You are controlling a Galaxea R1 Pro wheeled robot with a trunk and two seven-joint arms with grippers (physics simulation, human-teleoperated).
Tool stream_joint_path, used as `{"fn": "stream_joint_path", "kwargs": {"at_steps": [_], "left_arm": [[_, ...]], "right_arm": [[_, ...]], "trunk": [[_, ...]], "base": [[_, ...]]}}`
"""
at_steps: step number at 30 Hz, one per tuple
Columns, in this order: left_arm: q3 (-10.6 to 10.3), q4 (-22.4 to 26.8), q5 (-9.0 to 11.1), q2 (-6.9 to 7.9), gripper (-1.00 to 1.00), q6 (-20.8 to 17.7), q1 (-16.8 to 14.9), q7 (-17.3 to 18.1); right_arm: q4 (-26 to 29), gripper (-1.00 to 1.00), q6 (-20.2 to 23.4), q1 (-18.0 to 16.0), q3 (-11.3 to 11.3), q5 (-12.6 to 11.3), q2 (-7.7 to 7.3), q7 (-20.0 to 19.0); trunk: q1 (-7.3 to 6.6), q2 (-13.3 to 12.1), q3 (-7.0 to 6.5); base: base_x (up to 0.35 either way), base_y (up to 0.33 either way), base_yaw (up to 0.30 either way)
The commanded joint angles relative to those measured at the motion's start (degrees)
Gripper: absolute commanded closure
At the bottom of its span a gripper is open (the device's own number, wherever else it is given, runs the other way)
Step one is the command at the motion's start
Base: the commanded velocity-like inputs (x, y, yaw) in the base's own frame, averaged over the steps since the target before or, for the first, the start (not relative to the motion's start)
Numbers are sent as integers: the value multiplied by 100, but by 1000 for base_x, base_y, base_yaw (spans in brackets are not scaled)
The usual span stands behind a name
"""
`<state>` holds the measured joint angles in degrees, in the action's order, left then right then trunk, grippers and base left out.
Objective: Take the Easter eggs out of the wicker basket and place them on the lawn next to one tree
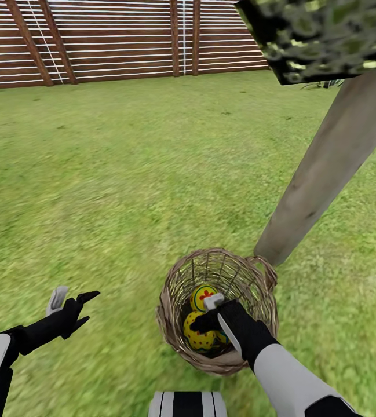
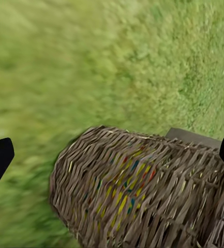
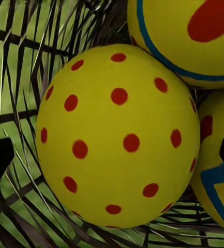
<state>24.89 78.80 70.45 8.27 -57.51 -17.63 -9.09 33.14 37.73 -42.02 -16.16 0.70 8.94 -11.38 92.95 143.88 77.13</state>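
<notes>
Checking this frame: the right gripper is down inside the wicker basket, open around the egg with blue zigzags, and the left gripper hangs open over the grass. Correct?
Not quite. The right gripper is inside the wicker basket, but the right wrist view shows it open around the red-dotted egg, not the zigzag one. The left gripper does hang open over the grass.

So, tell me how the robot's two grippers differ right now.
The right gripper is down inside the wicker basket, its open fingers either side of the red-dotted egg; the left gripper hangs open over bare lawn, beside the basket. The right faces an egg close up; the left faces the basket's outer wall. Both are open and hold nothing.
</notes>
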Motion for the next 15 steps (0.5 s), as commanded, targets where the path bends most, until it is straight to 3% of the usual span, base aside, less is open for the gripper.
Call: {"fn": "stream_joint_path", "kwargs": {"at_steps": [1,6,15], "left_arm": [[5,4,62,-1,-100,-24,-3,-57],[7,-3,65,-1,-100,-24,-3,-57],[6,-13,65,-1,-100,-24,-3,-57]], "right_arm": [[9,-100,25,-4,-10,8,1,45],[-94,-100,24,-160,-4,-13,26,454],[-71,-100,16,-210,-1,-9,29,475]], "trunk": [[-1,2,4],[7,6,71],[30,18,270]], "base": [[0,0,0],[0,0,0],[0,0,0]]}}
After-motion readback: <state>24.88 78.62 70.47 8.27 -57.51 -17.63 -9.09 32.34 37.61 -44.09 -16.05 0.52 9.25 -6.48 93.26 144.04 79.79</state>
